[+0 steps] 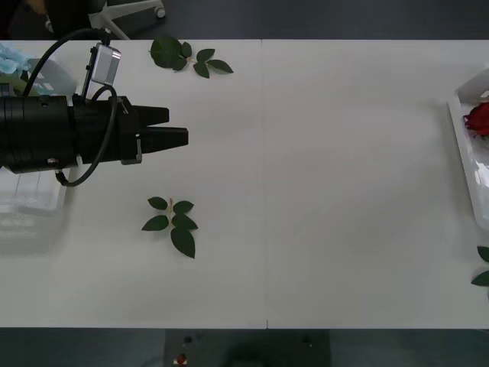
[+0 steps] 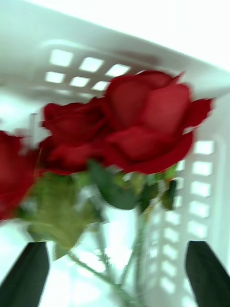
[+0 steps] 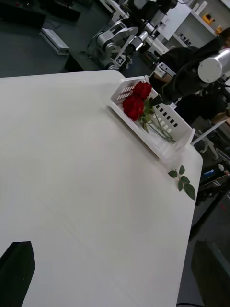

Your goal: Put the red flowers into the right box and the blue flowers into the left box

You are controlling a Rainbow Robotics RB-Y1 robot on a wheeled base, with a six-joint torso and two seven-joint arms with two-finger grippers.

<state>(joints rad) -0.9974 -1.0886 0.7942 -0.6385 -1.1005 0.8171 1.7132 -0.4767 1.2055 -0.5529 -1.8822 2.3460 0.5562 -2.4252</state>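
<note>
Red flowers (image 2: 139, 124) lie in the right box (image 2: 201, 192), at the table's (image 1: 321, 153) 3 o'clock edge. Right gripper (image 2: 115, 273) hovers just over them, jaws released; stems run between the two fingertips (image 2: 28, 273), blooms beyond them, untouched. Left gripper (image 1: 172, 128) hangs over the table at 9 o'clock, black jaws parted, holding nothing. Blue flowers (image 1: 11, 61) sit at 10 o'clock, behind that arm, in the left box (image 1: 30, 195). Loose leaf sprigs (image 1: 172, 222) lie near centre-left.
</note>
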